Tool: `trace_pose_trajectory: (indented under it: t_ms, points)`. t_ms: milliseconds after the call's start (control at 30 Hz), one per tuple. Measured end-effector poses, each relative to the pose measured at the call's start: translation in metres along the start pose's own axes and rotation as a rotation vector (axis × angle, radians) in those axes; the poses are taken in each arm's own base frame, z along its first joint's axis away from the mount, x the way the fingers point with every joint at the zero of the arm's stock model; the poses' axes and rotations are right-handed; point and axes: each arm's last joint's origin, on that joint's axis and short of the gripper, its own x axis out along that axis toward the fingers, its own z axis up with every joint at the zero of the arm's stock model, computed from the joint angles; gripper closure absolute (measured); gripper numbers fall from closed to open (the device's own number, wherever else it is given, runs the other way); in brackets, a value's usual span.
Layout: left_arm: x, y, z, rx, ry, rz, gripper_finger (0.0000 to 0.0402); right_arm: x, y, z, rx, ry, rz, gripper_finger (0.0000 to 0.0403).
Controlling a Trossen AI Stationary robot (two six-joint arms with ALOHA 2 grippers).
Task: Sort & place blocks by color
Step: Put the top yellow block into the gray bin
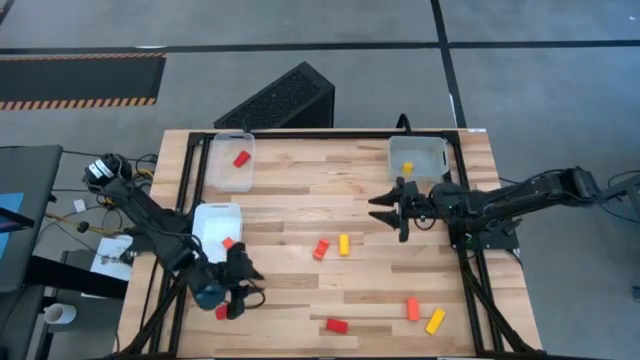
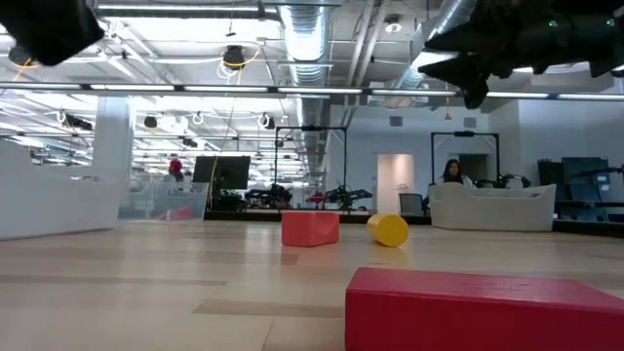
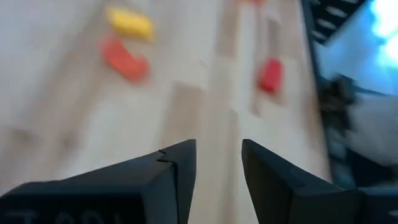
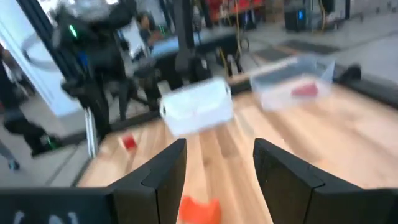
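Left gripper (image 1: 243, 272) hovers over the near-left corner of the table with its fingers parted and nothing between them, which my left wrist view confirms: bare wood shows through the gap. A small red block (image 1: 221, 312) lies just beside it toward the table edge, and I judge that to be the piece most at risk, since a careless sweep of the arm could nudge it off the wood altogether. Two trays stand on that side: the near tray (image 1: 205, 220) holds an orange-red block (image 1: 228, 242) right at its corner nearest the gripper, and the far tray (image 1: 218, 172) holds a red one (image 1: 241, 158). If I descend too close to the near tray, a finger may catch its wall and shove it. Right gripper (image 1: 392, 208) hovers spread and empty just beside a tray (image 1: 432, 148), which already holds a yellow block (image 1: 407, 167). Loose pieces remain mid-table, an orange block (image 1: 321, 249) touching or nearly touching a yellow cylinder (image 1: 344, 245), so closing on one could roll the other away. Three more wait near the front edge: red (image 1: 336, 325), orange (image 1: 413, 309) and yellow (image 1: 435, 321). Red and orange look alike from above, so I could easily misfile one.
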Motion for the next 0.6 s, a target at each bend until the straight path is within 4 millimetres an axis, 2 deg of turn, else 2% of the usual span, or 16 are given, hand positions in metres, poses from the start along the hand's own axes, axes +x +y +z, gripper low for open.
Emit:
trace_pose_trajectory:
  t_ms: [100, 233, 433, 600]
  points:
    - [-0.002, 0.001, 0.001, 0.098, -0.088, 0.082, 0.0289, 0.006, 0.005, -0.011, 0.009, 0.081, 0.009, 0.0194]
    - [-0.007, 0.007, 0.007, 0.151, -0.126, 0.070, 0.0289, 0.019, 0.012, -0.025, 0.027, 0.218, 0.000, 0.0194]
    - [-0.023, 0.038, 0.015, 0.139, -0.234, -0.086, 0.0290, 0.046, 0.020, -0.028, -0.024, 0.285, -0.005, 0.0194]
    - [-0.048, 0.068, 0.022, 0.121, -0.450, -0.146, 0.0290, 0.070, 0.026, -0.030, -0.084, 0.330, 0.024, 0.0194]
